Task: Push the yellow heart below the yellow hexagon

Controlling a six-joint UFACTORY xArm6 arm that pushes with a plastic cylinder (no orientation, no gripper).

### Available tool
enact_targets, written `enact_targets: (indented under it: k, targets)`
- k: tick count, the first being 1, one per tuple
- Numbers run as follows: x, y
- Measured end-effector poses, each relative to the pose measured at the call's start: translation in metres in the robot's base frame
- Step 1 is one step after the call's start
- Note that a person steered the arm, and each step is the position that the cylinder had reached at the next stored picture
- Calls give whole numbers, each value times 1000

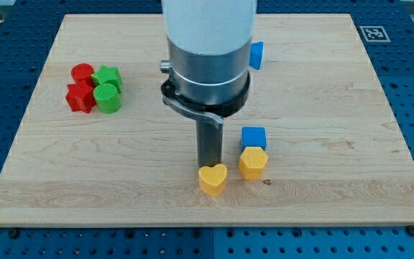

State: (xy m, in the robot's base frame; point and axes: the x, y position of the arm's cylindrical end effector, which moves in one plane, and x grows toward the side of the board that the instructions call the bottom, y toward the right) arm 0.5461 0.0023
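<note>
Yellow heart (213, 179) touches my tip (208, 168).

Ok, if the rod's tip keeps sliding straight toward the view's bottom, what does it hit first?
My tip sits right behind the yellow heart, at its upper edge, so it would meet the heart first. Whether they already touch is unclear. The yellow hexagon lies off to the view's right.

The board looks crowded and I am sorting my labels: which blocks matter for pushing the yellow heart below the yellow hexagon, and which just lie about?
Job: yellow heart, yellow hexagon, my tip just above the heart.
Lying about: blue cube, blue block, two red blocks, two green blocks.
</note>
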Motion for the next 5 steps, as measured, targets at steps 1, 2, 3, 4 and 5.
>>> enact_targets:
  k: [1, 2, 3, 4, 5]
  targets:
    - [1, 0]
    - [6, -20]
    - [6, -31]
    - [10, -50]
    - [28, -57]
